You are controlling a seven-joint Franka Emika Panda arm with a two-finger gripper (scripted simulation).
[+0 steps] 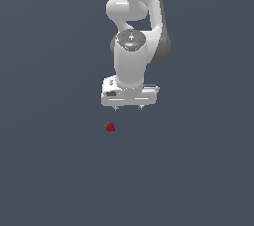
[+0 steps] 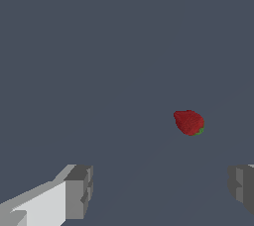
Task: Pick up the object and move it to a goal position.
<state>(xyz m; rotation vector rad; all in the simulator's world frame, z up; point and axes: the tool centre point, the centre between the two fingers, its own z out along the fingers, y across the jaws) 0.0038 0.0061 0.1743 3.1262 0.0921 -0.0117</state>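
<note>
So far nothing is picked up. The strawberry [image 1: 110, 127] lies alone on the grey table [image 1: 49, 170], just below centre of the exterior view, apart from the hand [image 1: 128, 108], which hangs above it and slightly toward the exterior view's right. The hand is spread wide and empty; in the wrist view its fingers [image 2: 79, 190] flank bare table. Aligning, descending, gripping and carrying to the goal all seem left. No goal marker shows.
</note>
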